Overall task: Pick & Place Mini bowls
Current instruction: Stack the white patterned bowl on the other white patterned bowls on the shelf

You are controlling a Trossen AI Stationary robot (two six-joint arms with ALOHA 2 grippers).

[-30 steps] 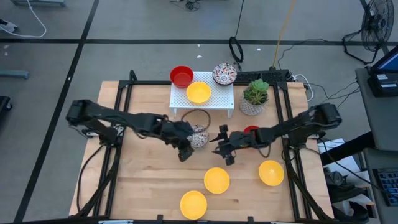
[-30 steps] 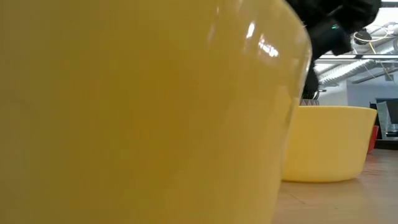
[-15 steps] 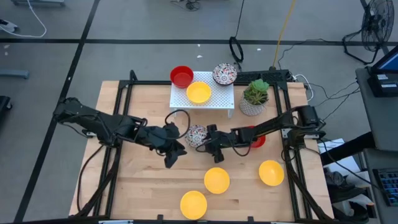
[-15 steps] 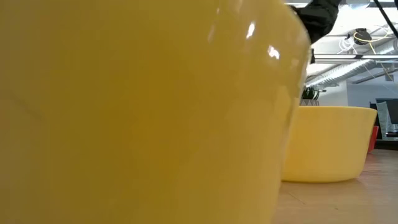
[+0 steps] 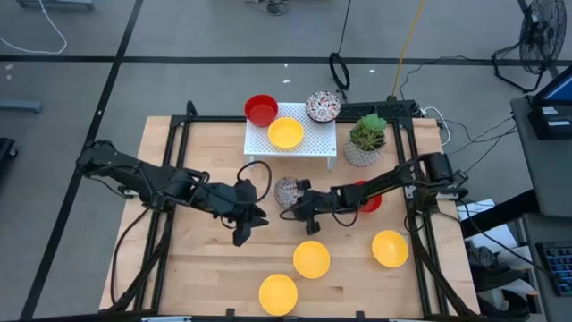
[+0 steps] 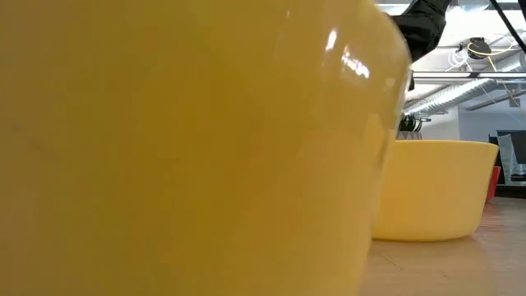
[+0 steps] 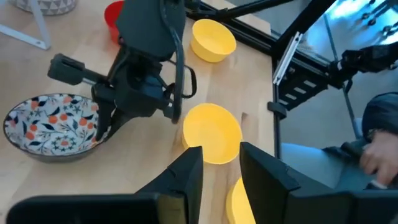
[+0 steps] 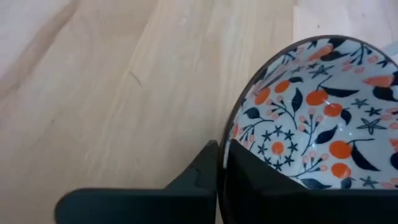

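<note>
One patterned bowl (image 5: 287, 191) sits at frame centre, its rim pinched by the right tool (image 5: 298, 202). Lifting well likely means keeping that pinch firm and rising level. Left tool (image 5: 241, 222), just left of it, hangs unclenched and empty.

White bowl (image 8: 311, 118) with orange-and-dark speckled flowers, yellow bowls (image 5: 311, 258), a red bowl (image 5: 261, 109), dark tools (image 7: 134, 93).

Robotics lab or workshop: wooden table (image 5: 206, 259) on a black frame over taped grey concrete floor (image 5: 179, 80), loose cables (image 5: 340, 67), floor fan (image 5: 541, 31), exposed ceiling ducting (image 6: 460, 90) (seen from table height).
</note>
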